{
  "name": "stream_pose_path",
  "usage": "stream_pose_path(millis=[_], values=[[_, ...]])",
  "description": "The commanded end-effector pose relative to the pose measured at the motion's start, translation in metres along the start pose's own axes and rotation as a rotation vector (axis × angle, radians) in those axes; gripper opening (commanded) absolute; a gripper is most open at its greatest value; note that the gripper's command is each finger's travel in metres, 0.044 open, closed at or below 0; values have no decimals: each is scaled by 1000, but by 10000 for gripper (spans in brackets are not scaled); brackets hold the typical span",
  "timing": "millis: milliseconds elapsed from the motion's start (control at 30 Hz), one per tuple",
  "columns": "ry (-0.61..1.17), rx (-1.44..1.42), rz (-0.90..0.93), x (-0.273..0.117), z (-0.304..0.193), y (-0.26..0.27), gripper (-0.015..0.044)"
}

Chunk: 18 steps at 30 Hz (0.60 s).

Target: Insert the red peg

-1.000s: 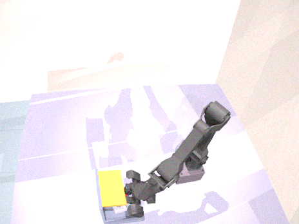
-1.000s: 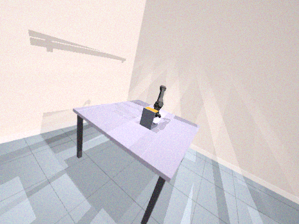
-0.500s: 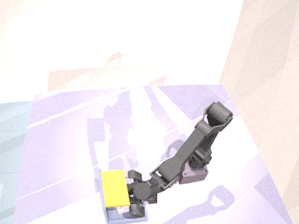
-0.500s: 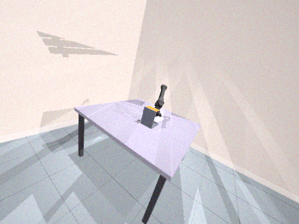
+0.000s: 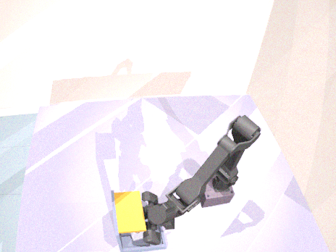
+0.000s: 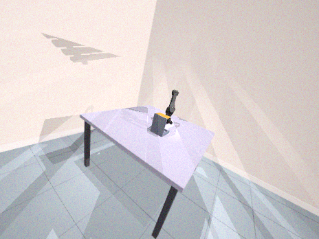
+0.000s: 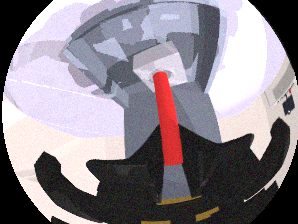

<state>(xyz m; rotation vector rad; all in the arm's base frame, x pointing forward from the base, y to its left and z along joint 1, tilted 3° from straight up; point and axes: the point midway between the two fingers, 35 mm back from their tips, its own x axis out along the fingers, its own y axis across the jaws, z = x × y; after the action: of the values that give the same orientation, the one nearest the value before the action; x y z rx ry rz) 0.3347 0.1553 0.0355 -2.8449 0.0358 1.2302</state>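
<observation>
My gripper [image 5: 145, 213] [image 7: 167, 127] is shut on the red peg [image 7: 167, 112]. Its fingers reach in at the box's open front, their tips hidden by the roof in the top view. In the wrist view, the peg's far end overlaps the hole in the pale block [image 7: 173, 54]; whether it is in the hole or just above it, I cannot tell. The grey-blue box [image 5: 145, 248] [image 6: 159, 125] [image 7: 212, 47] stands around the block. The flat yellow roof [image 5: 129, 211] [image 6: 163, 115] hides the peg and most of the block from the top view.
The arm [image 5: 208, 174] [image 6: 172, 102] reaches from its base [image 5: 217, 197] to the box's open side. The roof's edge is right beside the gripper in the top view. The box's low rims run around the block. All stand on the pale lilac table [image 5: 72, 152] [image 6: 124, 127].
</observation>
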Motion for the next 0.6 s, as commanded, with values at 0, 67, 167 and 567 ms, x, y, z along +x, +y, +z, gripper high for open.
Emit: stream_pose_path(millis=[0, 67, 167, 567], values=[[2, -1, -4, 2, -3, -1, 0], [2, -1, -4, 2, -3, -2, 0], [2, -1, -4, 3, -4, -2, 0], [3, -1, -4, 7, -8, -3, 0]])
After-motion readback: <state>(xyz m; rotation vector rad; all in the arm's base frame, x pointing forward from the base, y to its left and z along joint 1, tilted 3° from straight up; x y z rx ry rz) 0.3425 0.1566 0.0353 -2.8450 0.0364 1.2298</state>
